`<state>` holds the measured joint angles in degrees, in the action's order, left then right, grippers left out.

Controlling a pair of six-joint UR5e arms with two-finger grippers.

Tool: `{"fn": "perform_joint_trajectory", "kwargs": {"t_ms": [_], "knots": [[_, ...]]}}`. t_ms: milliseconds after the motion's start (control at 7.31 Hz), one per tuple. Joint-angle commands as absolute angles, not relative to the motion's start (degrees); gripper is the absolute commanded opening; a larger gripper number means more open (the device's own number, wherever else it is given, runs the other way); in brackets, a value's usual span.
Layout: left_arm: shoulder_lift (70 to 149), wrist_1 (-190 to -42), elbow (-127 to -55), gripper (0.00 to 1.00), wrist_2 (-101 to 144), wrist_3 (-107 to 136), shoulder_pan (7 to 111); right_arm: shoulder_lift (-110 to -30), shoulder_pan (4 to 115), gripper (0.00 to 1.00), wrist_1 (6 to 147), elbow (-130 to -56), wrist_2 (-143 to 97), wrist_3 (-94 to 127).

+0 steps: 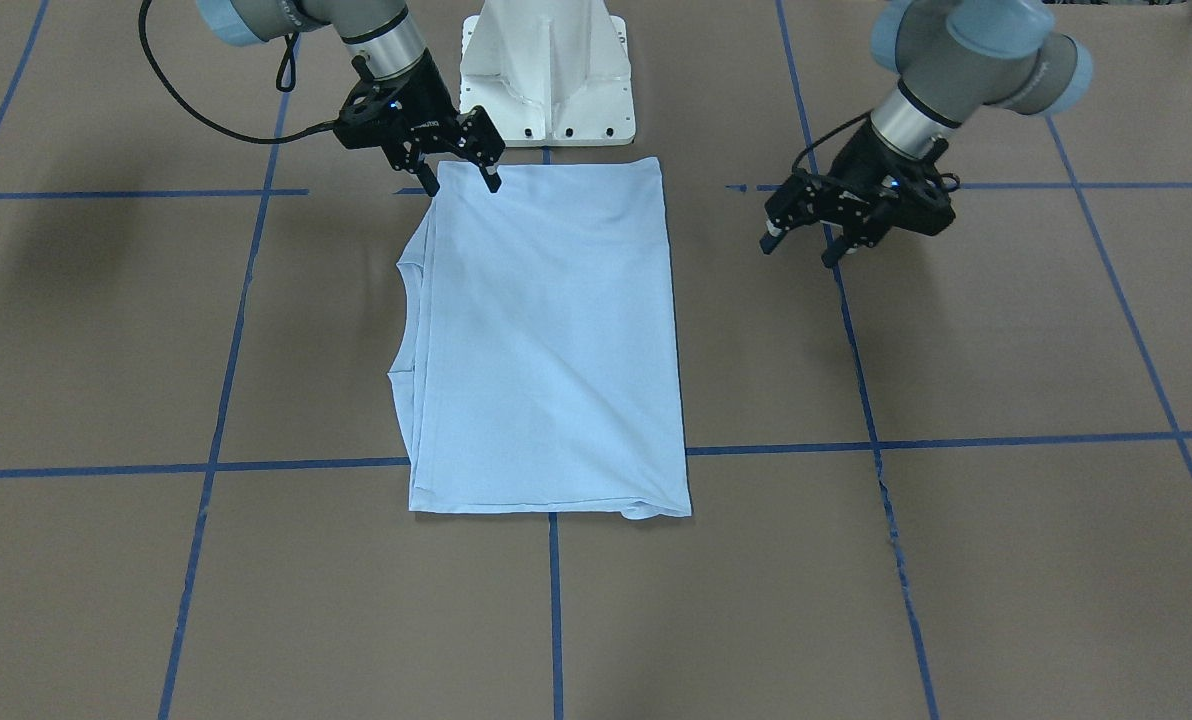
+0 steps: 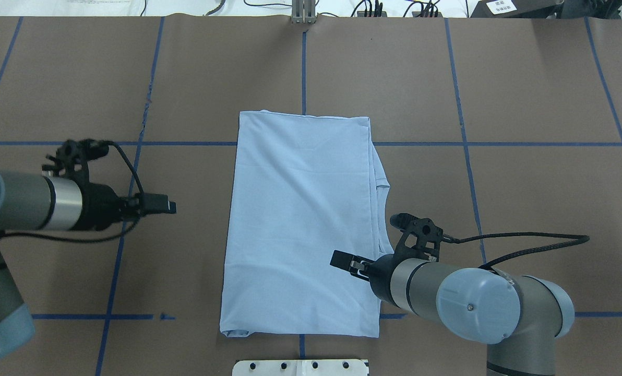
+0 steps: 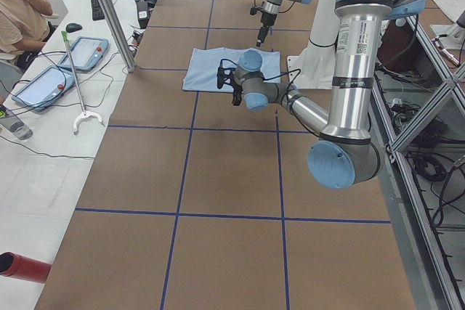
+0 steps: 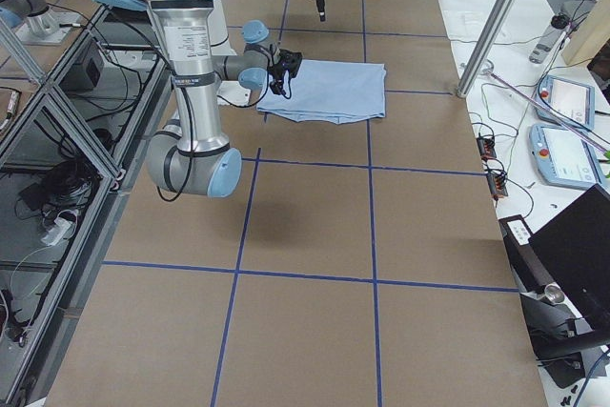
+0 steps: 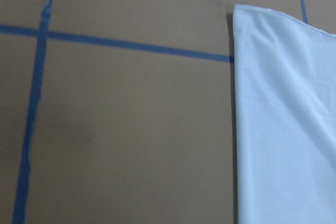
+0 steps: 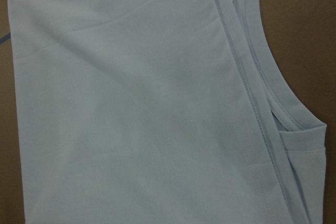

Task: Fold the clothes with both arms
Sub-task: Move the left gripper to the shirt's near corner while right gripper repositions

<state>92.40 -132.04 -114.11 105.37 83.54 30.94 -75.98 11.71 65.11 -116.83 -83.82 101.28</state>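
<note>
The light blue T-shirt (image 2: 300, 219) lies flat on the brown table, folded into a tall rectangle, and also shows in the front view (image 1: 546, 340). Its collar (image 2: 381, 183) sticks out on the robot's right side; the print is hidden. My right gripper (image 1: 461, 186) is open and empty, hovering over the shirt's corner nearest the robot base, and also shows in the overhead view (image 2: 342, 259). Its wrist view is filled by shirt cloth and the collar seam (image 6: 262, 103). My left gripper (image 1: 798, 254) is open and empty above bare table, apart from the shirt's left edge (image 5: 236, 129).
The white pedestal base (image 1: 546, 70) stands just behind the shirt. Blue tape lines (image 1: 866, 400) grid the brown table cover. A side table with tablets (image 3: 80, 52) and a seated person (image 3: 18, 12) lies beyond the far edge.
</note>
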Motion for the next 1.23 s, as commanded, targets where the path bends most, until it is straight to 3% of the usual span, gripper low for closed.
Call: {"fn": "perform_joint_trajectory", "kwargs": {"t_ms": [0,274,548,1095], "knots": [[91.76,-131.92,-116.54,0.98,88.66,101.10,15.09,-77.08,11.69,1.00,62.31,-116.37,-82.80,101.78],[93.59,-130.18,-115.93,0.73,84.40,108.52,9.08,-76.91,11.69,1.00,62.58,-116.37,-82.44,101.78],[98.85,-122.81,-114.88,0.72,84.02,109.68,7.39,-76.91,11.69,1.00,62.58,-116.02,-82.35,101.78],[99.84,-122.61,-112.32,0.71,84.64,112.50,4.48,-76.82,11.60,1.00,62.58,-116.02,-82.18,101.87]]}}
